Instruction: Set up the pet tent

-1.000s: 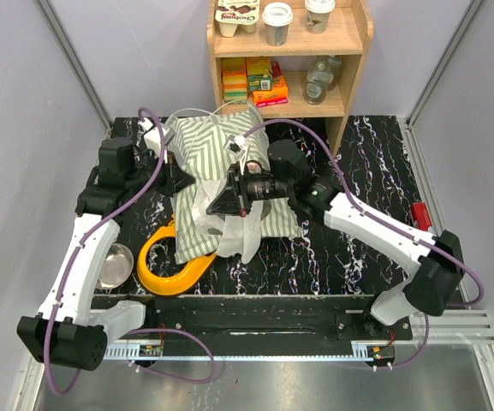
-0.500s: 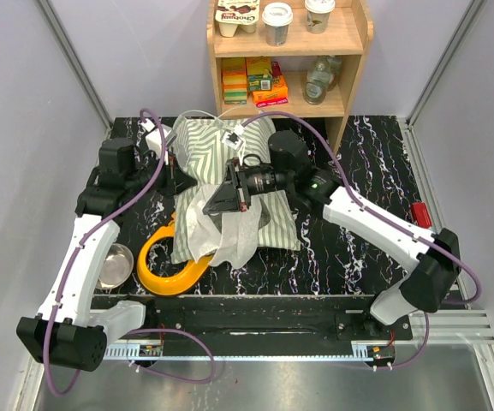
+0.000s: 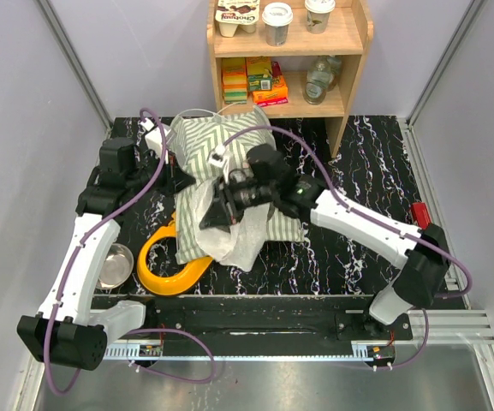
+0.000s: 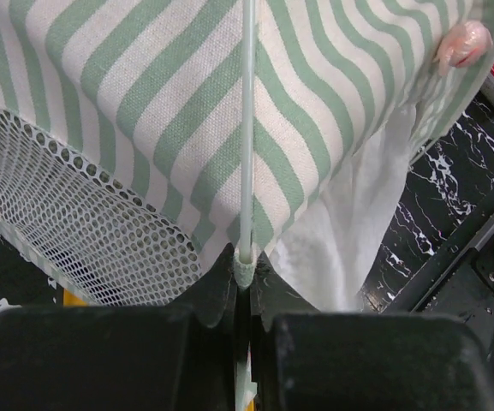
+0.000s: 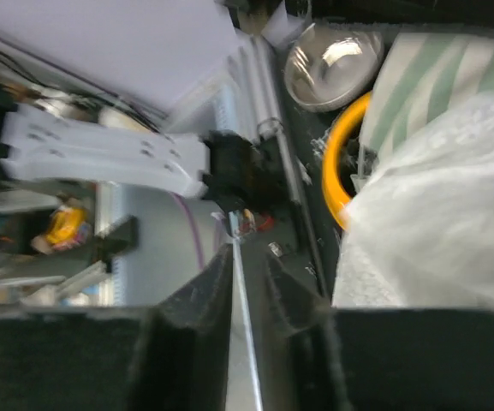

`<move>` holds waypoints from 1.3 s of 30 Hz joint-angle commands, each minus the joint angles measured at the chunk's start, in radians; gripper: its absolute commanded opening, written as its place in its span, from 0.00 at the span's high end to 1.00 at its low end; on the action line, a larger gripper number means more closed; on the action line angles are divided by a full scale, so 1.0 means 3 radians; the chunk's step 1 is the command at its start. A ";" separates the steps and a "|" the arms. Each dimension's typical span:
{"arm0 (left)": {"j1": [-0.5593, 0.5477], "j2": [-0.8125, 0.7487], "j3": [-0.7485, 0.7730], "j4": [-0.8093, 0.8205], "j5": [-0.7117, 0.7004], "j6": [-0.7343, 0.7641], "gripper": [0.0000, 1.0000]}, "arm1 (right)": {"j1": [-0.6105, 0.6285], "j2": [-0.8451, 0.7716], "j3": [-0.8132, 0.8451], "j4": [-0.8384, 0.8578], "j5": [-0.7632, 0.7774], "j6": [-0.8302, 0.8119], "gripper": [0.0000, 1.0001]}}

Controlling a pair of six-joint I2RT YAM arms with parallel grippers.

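Two arms are reaching over a black marbled table (image 3: 375, 154) in the overhead view. The pet tent (image 3: 199, 145) is lying crumpled in the middle of the table, toward the far side, with its striped cloth bunched up and pale mesh spilling toward the near edge. The left end effector (image 3: 178, 177) is pressing against the tent's left side, and the right end effector (image 3: 211, 216) is hovering over the mesh. A yellow ring (image 3: 165, 274) is lying just near and left of the tent, partly under it. A steel bowl (image 3: 114, 264) is sitting to the left of the ring, and a wooden shelf (image 3: 349, 41) is standing beyond the far edge.

From the left wrist, the left end effector (image 4: 245, 272) is squeezing together on the end of a thin white pole (image 4: 247, 128). The pole is running straight up over the tent's green and white stripes (image 4: 169, 103). White mesh (image 4: 67, 214) is hanging to the left.

From the right wrist, the picture is blurring. The right end effector (image 5: 251, 282) is showing a narrow gap with nothing visible in it. The bowl (image 5: 332, 56), the ring (image 5: 336, 171) and the tent's cloth (image 5: 435, 77) are lying beyond the fingers.
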 commanded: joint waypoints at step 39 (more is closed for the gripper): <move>0.0019 0.0021 0.0089 0.0224 -0.0080 -0.0039 1.00 | 0.0702 0.0202 -0.0801 0.0100 0.2185 -0.2436 0.94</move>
